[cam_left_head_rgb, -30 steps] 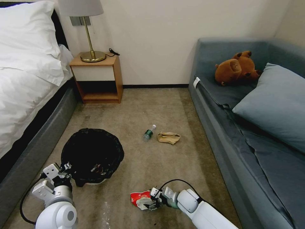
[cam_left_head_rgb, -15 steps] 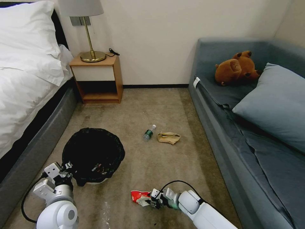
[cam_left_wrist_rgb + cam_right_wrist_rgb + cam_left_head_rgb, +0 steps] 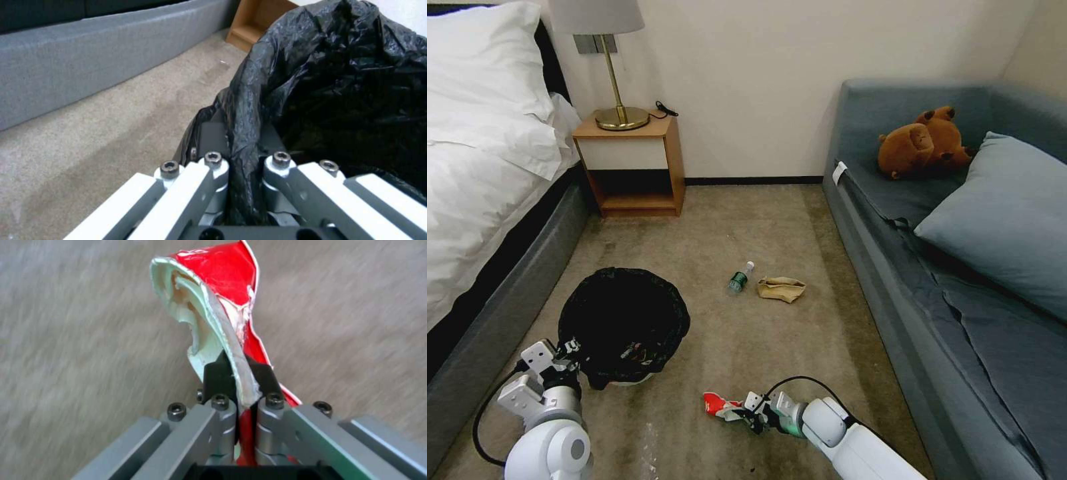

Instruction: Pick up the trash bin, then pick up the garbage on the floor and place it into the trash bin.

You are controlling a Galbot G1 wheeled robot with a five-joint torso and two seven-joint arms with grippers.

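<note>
Two grippers engaged. Left gripper (image 3: 242, 156) clamped on rim of small round white bin with crinkled black liner (image 3: 624, 323), beside bed. Right gripper (image 3: 240, 373) pinching crumpled red-and-white wrapper (image 3: 222, 293) — low over carpet. Green white-capped bottle (image 3: 739, 278), crumpled brown paper bag (image 3: 782, 288) on carpet beyond.

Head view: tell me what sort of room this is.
Most likely a bedroom, perhaps a hotel room: a bed with white linen, a wooden nightstand with a brass lamp on it, and a blue-grey sofa along the other wall.

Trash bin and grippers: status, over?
Left gripper shut on trash bin rim. Right gripper shut on red-and-white wrapper. Green bottle, brown paper bag on carpet.
</note>
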